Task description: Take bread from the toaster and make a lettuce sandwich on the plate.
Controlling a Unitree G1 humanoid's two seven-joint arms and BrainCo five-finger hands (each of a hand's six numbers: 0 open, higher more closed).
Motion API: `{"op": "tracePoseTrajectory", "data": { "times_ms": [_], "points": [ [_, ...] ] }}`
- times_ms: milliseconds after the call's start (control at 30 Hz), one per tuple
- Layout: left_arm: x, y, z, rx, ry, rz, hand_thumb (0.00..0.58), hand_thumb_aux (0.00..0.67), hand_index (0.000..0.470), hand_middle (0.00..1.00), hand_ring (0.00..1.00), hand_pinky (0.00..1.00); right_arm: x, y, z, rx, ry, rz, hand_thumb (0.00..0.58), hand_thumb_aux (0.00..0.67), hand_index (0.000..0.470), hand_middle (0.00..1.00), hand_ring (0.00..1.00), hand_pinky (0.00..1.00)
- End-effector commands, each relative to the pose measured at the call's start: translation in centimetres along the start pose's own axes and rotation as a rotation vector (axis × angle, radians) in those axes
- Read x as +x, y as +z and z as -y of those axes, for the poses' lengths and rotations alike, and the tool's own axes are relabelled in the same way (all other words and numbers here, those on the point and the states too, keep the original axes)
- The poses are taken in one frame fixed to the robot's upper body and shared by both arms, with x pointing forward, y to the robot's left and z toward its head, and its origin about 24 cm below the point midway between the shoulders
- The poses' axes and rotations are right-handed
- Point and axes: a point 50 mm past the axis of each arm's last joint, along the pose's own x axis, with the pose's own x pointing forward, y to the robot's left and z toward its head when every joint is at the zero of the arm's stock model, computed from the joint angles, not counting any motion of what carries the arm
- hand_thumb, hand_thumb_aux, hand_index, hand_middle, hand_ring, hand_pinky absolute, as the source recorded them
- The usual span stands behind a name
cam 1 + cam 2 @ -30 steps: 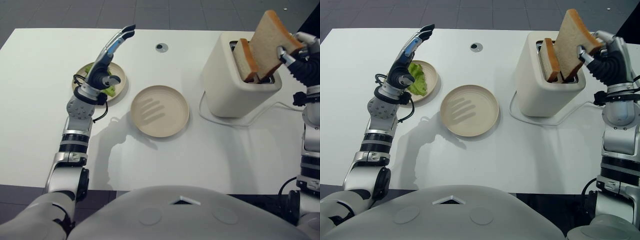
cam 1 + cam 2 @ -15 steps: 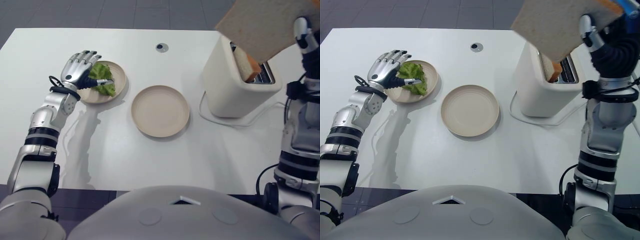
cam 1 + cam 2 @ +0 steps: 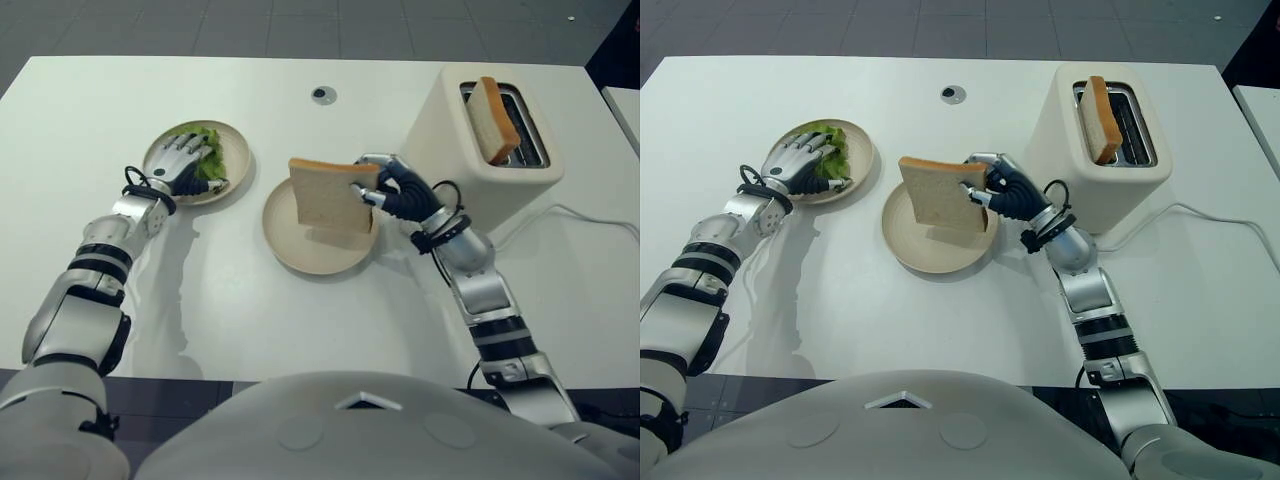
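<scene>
White tabletop (image 3: 300,330) is seen from above, with dark floor tiles beyond its far edge. Near the far right corner a cream toaster (image 3: 455,170) is set, and its cable (image 3: 572,211) is trailed along the tabletop toward the right edge. One slice of bread (image 3: 493,118) is left standing on end in a slot of the toaster, its top raised above the opening. In the middle of the tabletop a round beige plate (image 3: 296,250) is placed. Above this plate a second slice (image 3: 328,193) is held nearly upright by the right hand (image 3: 392,190), which is closed on the slice's right edge; whether the lower edge is touching the plate cannot be told. Toward the left edge, just beside the plate, a smaller dish (image 3: 238,152) is set, and green lettuce (image 3: 208,148) is heaped on it. The left hand (image 3: 176,170) is laid across the near side of the dish, on the lettuce; whether any leaf is gripped by it cannot be told. A small round grommet (image 3: 323,95) is sunk into the tabletop near the middle of the far edge.
</scene>
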Motion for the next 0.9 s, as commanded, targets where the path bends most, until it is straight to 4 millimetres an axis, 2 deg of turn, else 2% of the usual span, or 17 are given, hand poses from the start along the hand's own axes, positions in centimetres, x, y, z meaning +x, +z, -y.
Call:
{"op": "tracePoseTrajectory", "data": {
  "times_ms": [33,133,267,300,333,367,433,467,667,800,900],
  "points": [
    [-0.2,0.6,1.0,-0.003,-0.056,0.038,0.580,0.670,0.470,0.00,0.00,0.00,0.1,-1.2,-1.3,-0.058,0.094,-0.066,0.580,0.670,0.470,1.00,1.00,1.00],
    [-0.1,1.5,1.1,-0.039,-0.050,0.089,0.580,0.670,0.470,0.00,0.00,0.00,-0.1,-2.0,-1.4,-0.127,0.140,-0.118,0.580,0.670,0.470,1.00,1.00,1.00],
    [0.2,2.2,-0.4,-0.101,0.050,0.145,0.580,0.670,0.470,0.00,0.00,0.00,0.1,-2.2,-0.8,-0.214,0.117,-0.139,0.580,0.659,0.463,1.00,1.00,1.00],
    [0.3,2.4,-0.9,-0.122,0.080,0.162,0.580,0.670,0.470,0.00,0.00,0.00,0.1,-2.1,-0.6,-0.241,0.116,-0.140,0.508,0.434,0.304,0.94,0.94,0.94],
    [0.3,2.5,-1.5,-0.142,0.113,0.181,0.580,0.670,0.470,0.00,0.00,0.00,0.1,-2.0,-0.5,-0.273,0.121,-0.143,0.000,0.000,0.000,0.75,0.75,0.75],
    [0.2,2.7,-2.0,-0.158,0.142,0.198,0.580,0.670,0.470,0.00,0.00,0.00,0.1,-2.0,-0.4,-0.299,0.123,-0.143,0.000,0.000,0.000,0.57,0.57,0.57],
    [0.0,3.3,-3.1,-0.220,0.201,0.251,0.580,0.670,0.470,0.00,0.00,0.00,0.0,-1.5,-0.1,-0.335,0.123,-0.126,0.000,0.000,0.000,0.33,0.33,0.33],
    [-0.3,3.6,-3.8,-0.255,0.231,0.284,0.580,0.670,0.470,0.00,0.00,0.00,0.0,-1.2,0.1,-0.343,0.116,-0.112,0.000,0.000,0.000,0.00,0.00,0.00],
    [-1.6,5.1,-6.0,-0.408,0.308,0.420,0.580,0.670,0.470,0.00,0.00,0.00,-0.1,-0.2,1.3,-0.389,0.069,-0.080,0.000,0.000,0.000,0.00,0.00,0.00],
    [-2.2,7.3,-6.3,-0.488,0.295,0.535,0.580,0.670,0.470,0.00,0.00,0.00,0.2,0.8,2.9,-0.363,-0.073,-0.043,0.000,0.000,0.000,0.00,0.00,0.00],
    [-2.5,10.2,-5.7,-0.539,0.250,0.641,0.580,0.670,0.470,0.00,0.00,0.00,0.4,1.9,4.5,-0.303,-0.226,0.008,0.000,0.000,0.000,0.00,0.00,0.00]
  ]
}}
